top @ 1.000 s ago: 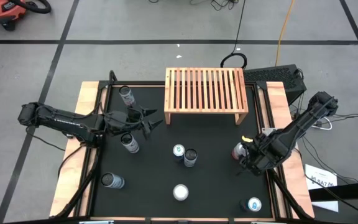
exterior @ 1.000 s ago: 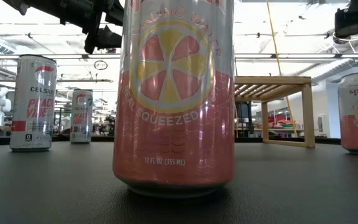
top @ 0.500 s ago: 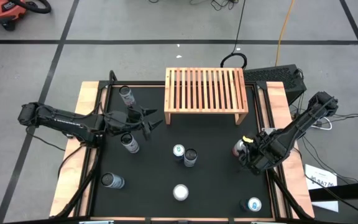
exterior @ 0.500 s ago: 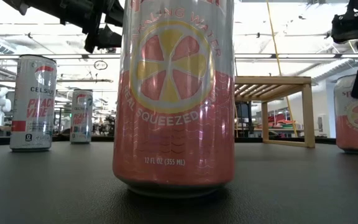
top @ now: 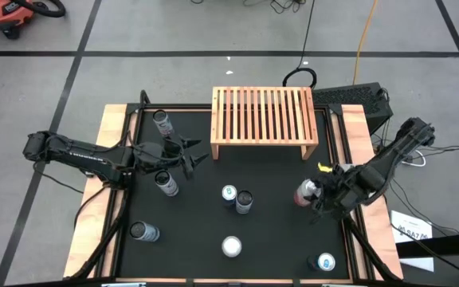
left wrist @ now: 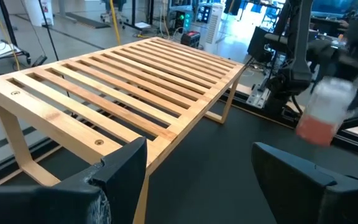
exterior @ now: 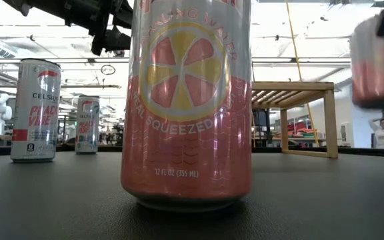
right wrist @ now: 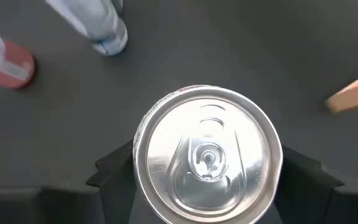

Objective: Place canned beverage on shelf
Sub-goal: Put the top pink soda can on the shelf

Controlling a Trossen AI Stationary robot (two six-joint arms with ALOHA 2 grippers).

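Observation:
The light-wood slatted shelf [top: 264,119] stands on its short side legs at the table's far middle; it also shows in the left wrist view [left wrist: 117,81]. My right gripper [top: 315,196] is at the table's right, shut on a pink can [top: 303,194], near and right of the shelf. The can shows blurred and raised in the low view [exterior: 379,60], and from above in the right wrist view [right wrist: 207,155]. My left gripper [top: 195,156] is open and empty, left of the shelf, above the table. My right gripper pinches the pink can's upper side wall [right wrist: 143,163], just under the top rim, between its two fingers [right wrist: 114,171], one on each side. The fingers come from above, pointing down. The can is upright and lifted clear of the table.
Several other cans stand on the black mat: two at the left [top: 162,121] [top: 166,183], one near left [top: 144,232], a pair in the middle [top: 237,198], one near the front edge [top: 231,246], one near right [top: 326,261]. A large pink can [exterior: 189,100] fills the low view.
My right gripper has gone up and a little toward the table's left with the pink can. The can stood on the table and is now lifted clear, still upright.

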